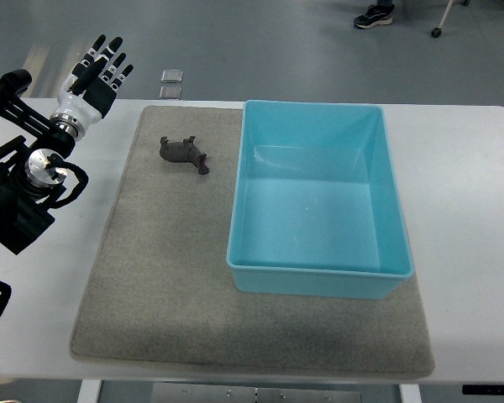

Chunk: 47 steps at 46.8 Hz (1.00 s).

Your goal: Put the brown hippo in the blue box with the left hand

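On the white table (470, 210) a grey mat (151, 285) carries the empty blue box (319, 195), and left of it, apart from its wall, the brown hippo (184, 153) lies on its side. The left hand (99, 71), fingers spread and empty, hovers well away; it should descend squarely over the body, closing around the middle.

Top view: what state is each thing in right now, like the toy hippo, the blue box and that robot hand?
brown hippo: lying on its side on the grey mat, untouched, left of the box.
blue box: upright, open-topped, empty.
left hand: fingers spread, holding nothing, apart from the hippo at the table's far left corner.
grey mat: flat on the white table, under hippo and box.
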Available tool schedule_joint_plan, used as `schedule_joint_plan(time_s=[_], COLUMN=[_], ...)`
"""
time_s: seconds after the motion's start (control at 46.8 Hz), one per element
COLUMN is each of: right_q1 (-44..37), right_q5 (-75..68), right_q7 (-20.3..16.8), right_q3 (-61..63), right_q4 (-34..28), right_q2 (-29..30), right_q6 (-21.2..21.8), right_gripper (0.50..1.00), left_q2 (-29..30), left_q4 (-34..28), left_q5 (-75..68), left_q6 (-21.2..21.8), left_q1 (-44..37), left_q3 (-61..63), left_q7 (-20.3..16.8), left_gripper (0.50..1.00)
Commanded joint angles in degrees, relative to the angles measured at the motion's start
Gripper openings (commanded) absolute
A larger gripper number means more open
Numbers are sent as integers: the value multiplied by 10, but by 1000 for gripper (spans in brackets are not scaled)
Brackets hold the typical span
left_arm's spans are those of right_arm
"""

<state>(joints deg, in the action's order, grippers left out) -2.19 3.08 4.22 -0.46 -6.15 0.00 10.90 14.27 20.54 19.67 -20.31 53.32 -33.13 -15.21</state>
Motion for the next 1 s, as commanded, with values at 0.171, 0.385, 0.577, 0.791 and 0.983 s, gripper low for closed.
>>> schedule_joint_plan(time_s=[0.171, 0.385, 0.577, 0.791, 0.983], right_q1=[0, 0, 0, 0, 0], right_q5=[0, 0, 0, 0, 0], right_q7=[0, 0, 0, 0, 0], right_q3=[0, 0, 0, 0, 0], right_q4=[0, 0, 0, 0, 0], right_q2=[0, 0, 0, 0, 0], right_q6=[0, 0, 0, 0, 0], right_gripper=[936, 936, 936, 936, 936], left_q2=[11, 28, 60, 88, 113], left_q4=[10, 46, 80, 102, 115], left_q5=[0, -38, -126, -227, -342], left_q6=[-2, -1, -1, -2, -1], left_q1=[0, 2, 13, 13, 32], left_q3=[0, 32, 33, 34, 75], left_q7=[0, -1, 0, 0, -2], left_gripper=[994, 994, 994, 994, 994])
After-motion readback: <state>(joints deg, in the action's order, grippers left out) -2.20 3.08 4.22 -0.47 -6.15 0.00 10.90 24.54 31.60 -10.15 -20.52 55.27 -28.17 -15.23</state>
